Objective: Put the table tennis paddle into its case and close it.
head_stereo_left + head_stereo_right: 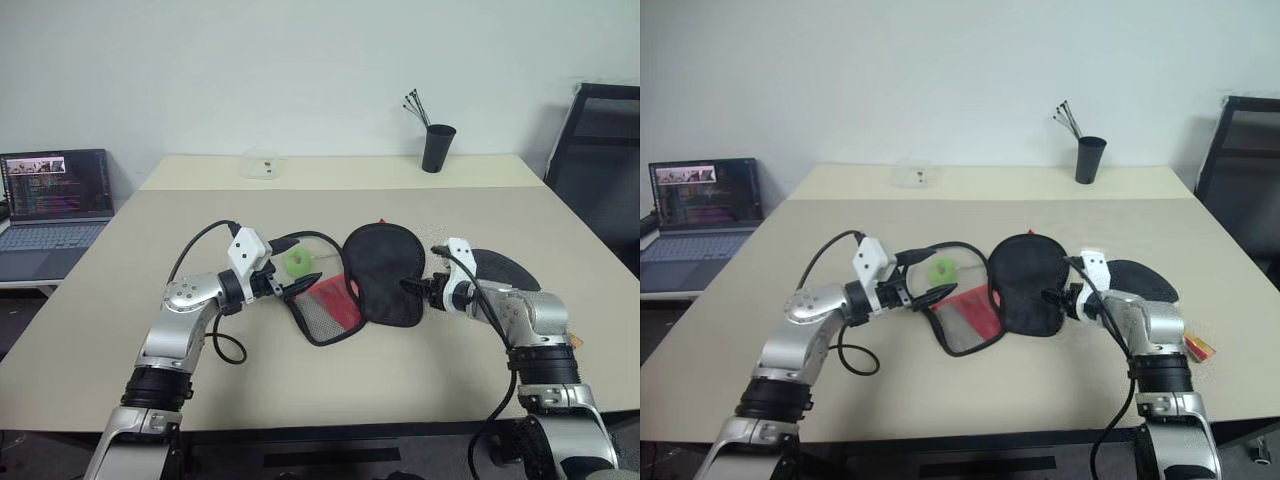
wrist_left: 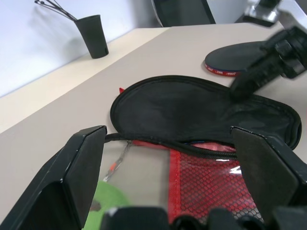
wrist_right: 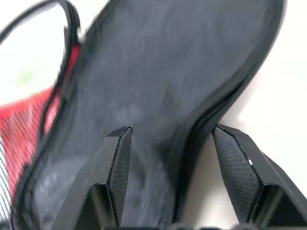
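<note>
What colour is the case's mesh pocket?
Red, on the case; the left wrist view shows it best.

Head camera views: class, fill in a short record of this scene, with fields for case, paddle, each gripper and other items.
case: on the table, opened out, black flap up, red mesh part beside it
paddle: flat on the table, outside the case, behind the right arm
left gripper: open, at the mesh side
right gripper: open, straddling the flap's edge
other: cup, laptop
</note>
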`<act>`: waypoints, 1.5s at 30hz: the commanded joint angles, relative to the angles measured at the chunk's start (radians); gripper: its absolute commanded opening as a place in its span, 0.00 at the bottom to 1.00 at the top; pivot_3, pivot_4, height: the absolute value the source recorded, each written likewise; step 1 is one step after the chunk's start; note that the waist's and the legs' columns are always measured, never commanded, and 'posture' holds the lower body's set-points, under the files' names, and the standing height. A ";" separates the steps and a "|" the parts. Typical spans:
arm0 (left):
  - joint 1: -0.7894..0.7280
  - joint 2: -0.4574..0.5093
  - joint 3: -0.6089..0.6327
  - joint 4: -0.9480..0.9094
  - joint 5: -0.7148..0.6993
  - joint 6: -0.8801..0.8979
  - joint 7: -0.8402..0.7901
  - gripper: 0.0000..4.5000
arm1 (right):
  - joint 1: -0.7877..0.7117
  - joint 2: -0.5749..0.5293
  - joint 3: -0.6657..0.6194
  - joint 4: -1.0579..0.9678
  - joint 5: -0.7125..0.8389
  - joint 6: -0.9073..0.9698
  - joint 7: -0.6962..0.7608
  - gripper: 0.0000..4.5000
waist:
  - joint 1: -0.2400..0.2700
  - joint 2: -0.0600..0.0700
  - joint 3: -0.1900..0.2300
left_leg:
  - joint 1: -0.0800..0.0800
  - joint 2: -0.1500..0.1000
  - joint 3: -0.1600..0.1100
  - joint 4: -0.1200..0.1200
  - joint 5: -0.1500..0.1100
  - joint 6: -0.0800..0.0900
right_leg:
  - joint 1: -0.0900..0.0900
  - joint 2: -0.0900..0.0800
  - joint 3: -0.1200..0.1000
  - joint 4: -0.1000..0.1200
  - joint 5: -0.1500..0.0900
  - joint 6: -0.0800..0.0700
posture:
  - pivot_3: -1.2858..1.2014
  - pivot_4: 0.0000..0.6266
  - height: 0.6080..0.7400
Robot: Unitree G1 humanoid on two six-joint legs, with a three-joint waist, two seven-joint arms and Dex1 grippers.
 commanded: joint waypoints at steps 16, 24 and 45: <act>0.008 0.076 -0.032 -0.254 -0.213 0.340 -0.227 1.00 | 0.269 -0.560 -0.014 -0.010 -0.073 -0.415 0.543 0.60 | -0.005 -0.001 0.001 | 0.001 0.000 0.001 0.001 -0.001 0.001 | 0.000 0.000 0.001 -0.001 0.000 0.000 | 0.52 0.24 1.00; -0.023 0.094 -0.054 -0.273 -0.210 0.361 -0.267 1.00 | 0.217 -0.617 0.115 0.205 -0.198 -0.545 0.688 0.60 | -0.004 -0.002 0.002 | 0.001 0.000 0.001 0.001 0.000 0.001 | 0.000 0.001 0.001 0.000 0.000 0.000 | 0.52 0.24 1.00; 0.030 0.117 -0.039 -0.306 -0.197 0.344 -0.233 1.00 | 0.125 -0.605 0.144 0.478 -0.295 -0.621 0.730 1.00 | -0.001 -0.002 0.003 | 0.002 -0.001 0.002 0.002 0.000 0.001 | 0.001 0.000 0.002 0.000 0.000 0.000 | 0.52 0.24 1.00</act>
